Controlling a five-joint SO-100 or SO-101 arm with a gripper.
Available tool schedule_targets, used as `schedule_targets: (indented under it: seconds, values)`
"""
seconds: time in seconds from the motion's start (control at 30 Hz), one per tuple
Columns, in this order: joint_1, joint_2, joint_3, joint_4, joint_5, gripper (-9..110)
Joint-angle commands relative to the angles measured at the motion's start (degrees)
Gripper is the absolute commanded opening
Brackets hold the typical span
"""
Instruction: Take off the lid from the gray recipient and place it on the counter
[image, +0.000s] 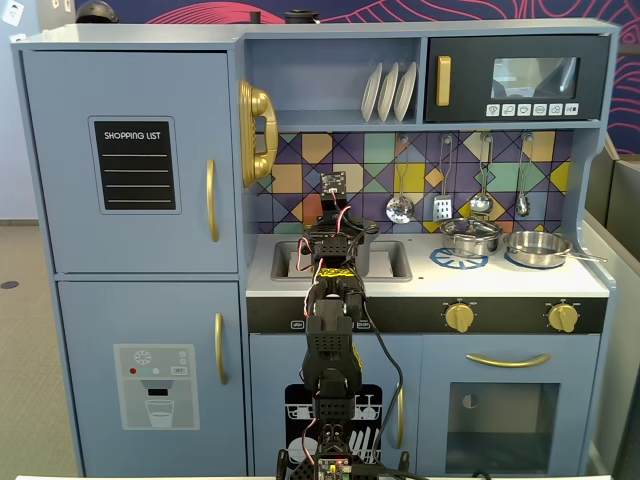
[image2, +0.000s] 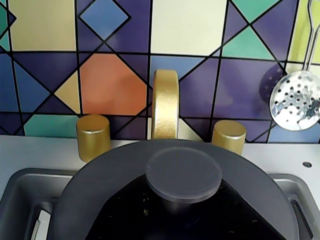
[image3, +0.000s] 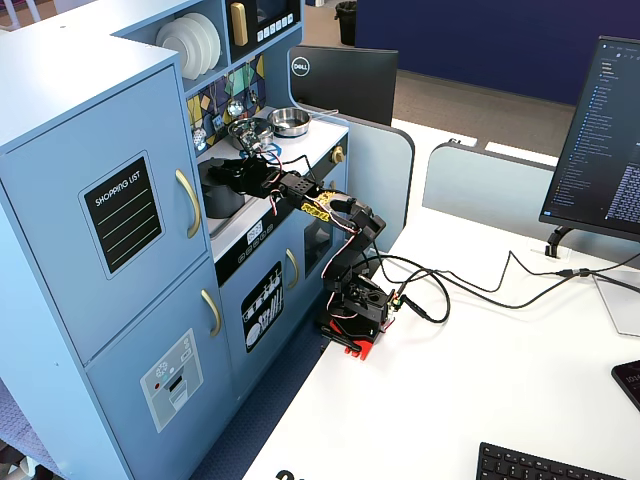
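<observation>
The dark gray lid (image2: 105, 175) with its round center knob (image2: 183, 172) fills the lower half of the wrist view. It lies on the gray recipient (image3: 222, 197), which stands in the sink (image2: 25, 192) of the white counter (image: 520, 282). My gripper (image2: 182, 212) is right at the knob: one black jaw lies over the lid on the near side of the knob, and the other jaw is hidden. In a fixed view (image: 336, 240) my arm covers most of the pot. I cannot tell whether the jaws are closed on the knob.
A gold faucet (image2: 165, 105) and two gold taps (image2: 93, 136) stand just behind the pot. Two shiny steel pans (image: 471, 237) sit on the burner rings to the right. Utensils hang on the tiled backsplash, among them a slotted spoon (image2: 296, 100).
</observation>
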Motion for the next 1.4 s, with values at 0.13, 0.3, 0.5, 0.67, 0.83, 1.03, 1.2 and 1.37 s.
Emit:
schedule_targets:
  seconds: [0.13, 0.3, 0.5, 0.67, 0.83, 1.03, 1.2, 1.37]
  values:
    - [-0.26, 0.62, -6.59, -2.46, -2.2, 0]
    - [-0.26, 1.49, -8.88, -1.23, -3.25, 0]
    - [1.49, 2.37, -10.46, -0.18, -3.87, 0]
    - [5.27, 3.16, -11.78, 1.58, -3.78, 0]
    - [10.37, 4.66, -12.13, 2.64, -3.34, 0]
    - [17.75, 5.8, -12.83, 3.6, -2.37, 0]
    - [23.12, 6.24, -12.74, 4.31, -2.02, 0]
    - [26.89, 6.94, -10.72, 4.57, -1.67, 0]
